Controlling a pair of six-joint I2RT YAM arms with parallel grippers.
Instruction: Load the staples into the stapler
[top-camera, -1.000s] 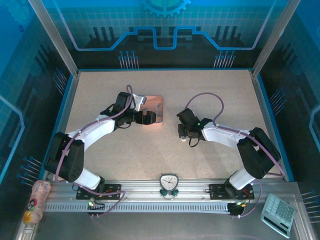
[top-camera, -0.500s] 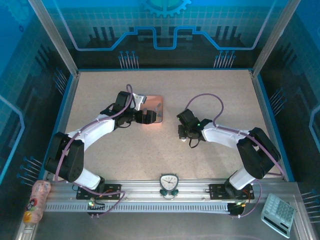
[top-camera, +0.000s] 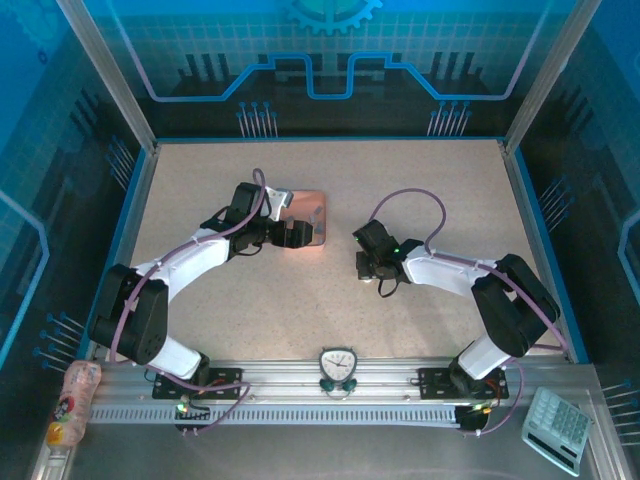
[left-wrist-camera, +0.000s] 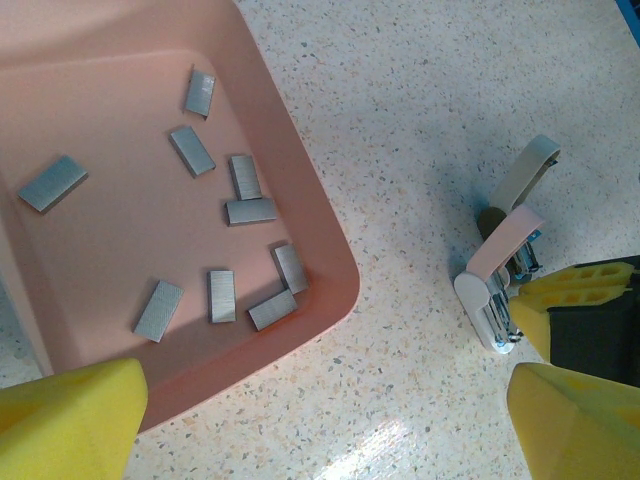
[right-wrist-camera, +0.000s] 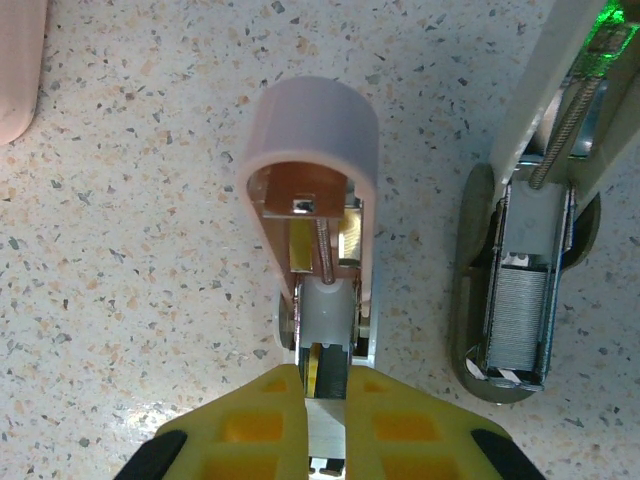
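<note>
right gripper (right-wrist-camera: 325, 400): yellow pads clamped on a staple strip at one end of the pale pink, round-nosed stapler (right-wrist-camera: 310, 190) on the speckled table (right-wrist-camera: 120, 200). left gripper (left-wrist-camera: 320, 430): jaws wide, empty, near the smooth salmon tray (left-wrist-camera: 100, 100) holding flat grey staples (left-wrist-camera: 250, 210).

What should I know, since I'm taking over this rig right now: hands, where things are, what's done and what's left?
Left hand: open, empty, above the corner of the pink tray.
Right hand: shut on a staple strip at the channel of the stapler, which is opened, right of the tray.
Staples: nine strips loose in the tray.
Done: stapler opened, one strip brought to its channel.
Left: finish sliding the held strip into the stapler's channel, close it.
</note>
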